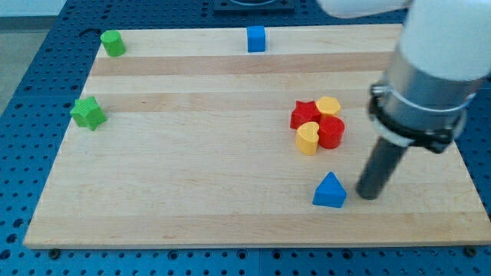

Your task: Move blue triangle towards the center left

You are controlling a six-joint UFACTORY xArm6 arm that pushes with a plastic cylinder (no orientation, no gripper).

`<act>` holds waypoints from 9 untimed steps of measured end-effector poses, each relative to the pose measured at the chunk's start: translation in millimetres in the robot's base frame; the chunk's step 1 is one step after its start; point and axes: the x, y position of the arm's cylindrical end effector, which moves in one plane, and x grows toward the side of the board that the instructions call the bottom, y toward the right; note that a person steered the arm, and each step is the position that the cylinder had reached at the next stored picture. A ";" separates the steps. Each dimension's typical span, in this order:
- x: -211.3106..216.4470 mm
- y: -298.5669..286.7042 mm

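Blue triangle (330, 191) sitting low on the worktop (192, 153), right of middle. My tip (369, 196), a bare rod holding nothing, is standing just beside its right flank; leftward push looking lined up.

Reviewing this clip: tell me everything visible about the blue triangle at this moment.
The blue triangle is a small solid prism, matte, plastic-looking, lying flat with its apex toward the view's top. It sits on the wooden board near the bottom edge, toward the view's right, below the red and yellow cluster and apart from it. My tip stands just to its right, with a narrow gap; whether they touch cannot be told.
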 end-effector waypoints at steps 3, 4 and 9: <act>-3.5 -72.3; 19.2 -47.0; -31.8 -272.3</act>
